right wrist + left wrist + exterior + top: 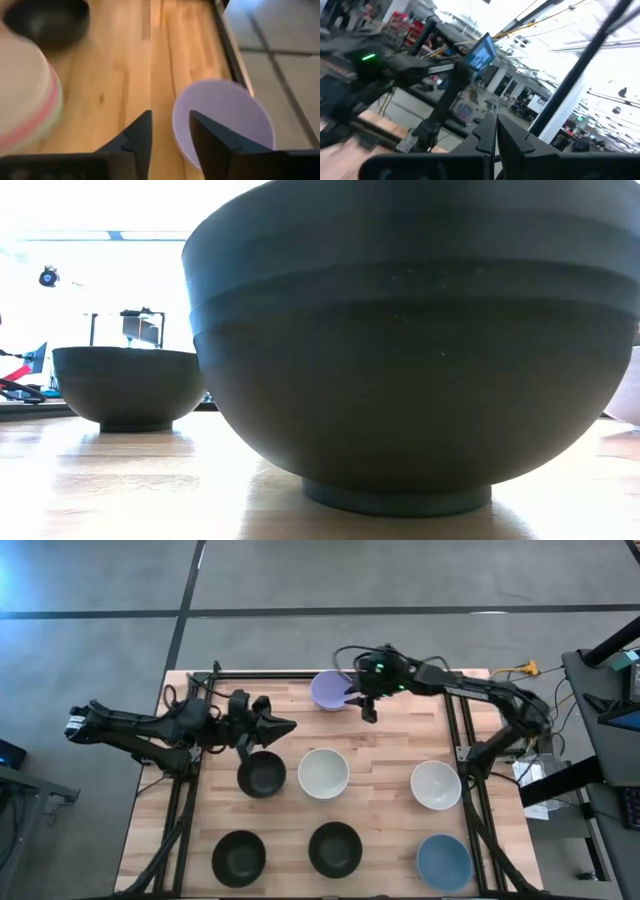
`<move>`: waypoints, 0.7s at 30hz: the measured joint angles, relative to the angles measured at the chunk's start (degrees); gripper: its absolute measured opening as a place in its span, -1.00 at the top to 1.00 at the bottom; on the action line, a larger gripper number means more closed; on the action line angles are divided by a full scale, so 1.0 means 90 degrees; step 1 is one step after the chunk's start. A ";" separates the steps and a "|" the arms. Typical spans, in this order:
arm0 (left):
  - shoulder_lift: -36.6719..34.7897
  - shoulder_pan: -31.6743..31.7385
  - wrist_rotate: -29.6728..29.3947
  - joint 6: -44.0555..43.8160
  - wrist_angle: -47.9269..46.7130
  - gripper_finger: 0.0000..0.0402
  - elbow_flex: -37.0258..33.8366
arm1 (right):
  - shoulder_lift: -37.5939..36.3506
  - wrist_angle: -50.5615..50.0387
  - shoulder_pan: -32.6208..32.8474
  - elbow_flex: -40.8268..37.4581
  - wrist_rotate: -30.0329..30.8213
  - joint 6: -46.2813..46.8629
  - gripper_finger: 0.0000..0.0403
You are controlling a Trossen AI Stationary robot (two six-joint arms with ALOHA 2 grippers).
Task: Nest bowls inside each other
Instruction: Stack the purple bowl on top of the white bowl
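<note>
A lavender bowl (331, 690) (227, 117) stands at the table's far edge. My right gripper (363, 703) (170, 132) is open just to its right, one finger over the bowl's rim and one over bare wood. A cream-white bowl (323, 772) sits nested in a pink and a mint green one (47, 117) at mid-table. My left gripper (283, 726) (496, 120) is shut on nothing, raised above a black bowl (261, 774). A white bowl (436, 785), a blue bowl (443, 862) and two more black bowls (239, 857) (334, 848) rest on their feet.
Dark frame rails (455, 730) run along the table's left, right and far edges. The low view is filled by the near black bowls (400, 350) (125, 385). Bare wood lies between the lavender bowl and the cream-white stack (120, 75).
</note>
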 joint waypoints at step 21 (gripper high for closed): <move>-0.2340 -0.0271 -0.0420 0.0873 -0.1844 1.00 -0.0539 | 0.3379 -0.2524 0.0091 0.2820 0.1727 -0.0552 0.33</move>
